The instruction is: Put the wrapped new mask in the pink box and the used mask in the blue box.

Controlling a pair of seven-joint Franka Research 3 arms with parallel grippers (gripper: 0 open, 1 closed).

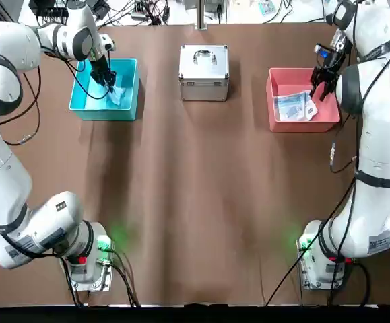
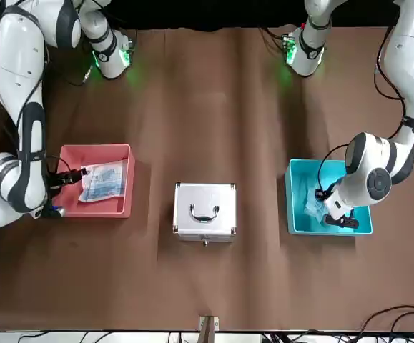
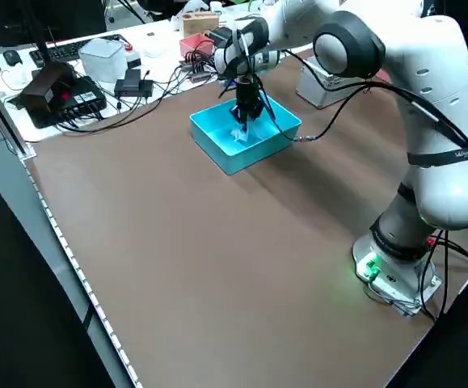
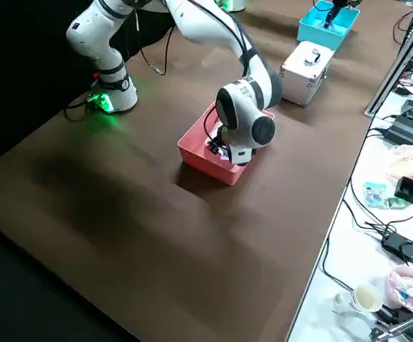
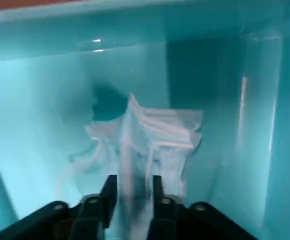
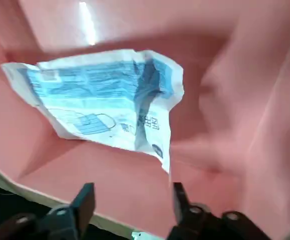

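My left end effector (image 1: 109,84), upper left, is letting go of the used mask (image 5: 150,145) inside the blue box (image 1: 87,108); right end effector (image 6: 129,200) gapes over the wrapped mask (image 6: 104,105).

The worktop (image 1: 201,202) lies open across its near and middle stretch, from the arm bases up to the row of containers. That far row holds the blue box (image 1: 81,104) on the left, the silver case (image 1: 204,73) in the centre and the pink box (image 1: 282,123) on the right, with bare lanes between them. The left end effector (image 1: 110,86) fills the blue box, fingers opening to let go of the used mask (image 5: 160,135). The right end effector (image 1: 321,84) hangs spread over the pink box's right edge, beside the wrapped new mask (image 1: 294,106) that covers part of its floor.
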